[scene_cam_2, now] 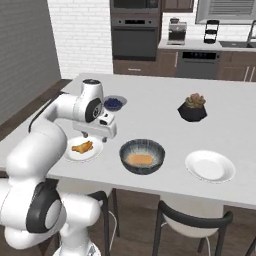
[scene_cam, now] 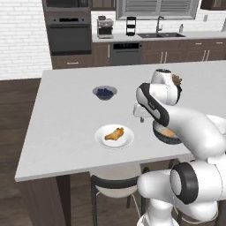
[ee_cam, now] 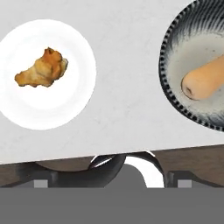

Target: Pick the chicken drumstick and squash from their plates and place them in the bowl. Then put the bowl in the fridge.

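1. Currently the squash (scene_cam_2: 139, 159) lies inside the bowl (scene_cam_2: 126, 150); in the hand view it is a pale tan oblong reaching from the bowl's 8 o'clock side toward its middle.
2. Chicken drumstick (ee_cam: 41, 68) sits on its plate (ee_cam: 81, 96), slightly toward 9 o'clock of the plate's centre. Lumpy, golden-brown, touching nothing but the plate.
3. In the hand view, the drumstick plate is at 9–10 o'clock and the bowl at 2–3 o'clock, with bare counter (ee_cam: 127, 87) between them; the two are apart, not touching.
4. Pincer (scene_cam_2: 85, 135): jaws stand wide apart, nothing between them. It hangs above the counter over the gap between plate and bowl, near the counter's front edge.
5. Second plate (scene_cam_2: 210, 166) in the right base view sits at 3 o'clock of the bowl, bare and white.
6. Small blueberry bowl (scene_cam: 104, 92) lies at 12 o'clock of the drumstick plate in the left base view, well apart.
7. Black plant pot (scene_cam_2: 192, 111) stands at 1 o'clock of the bowl in the right base view.
8. Chair back (scene_cam_2: 192, 220) shows under the counter's front edge.
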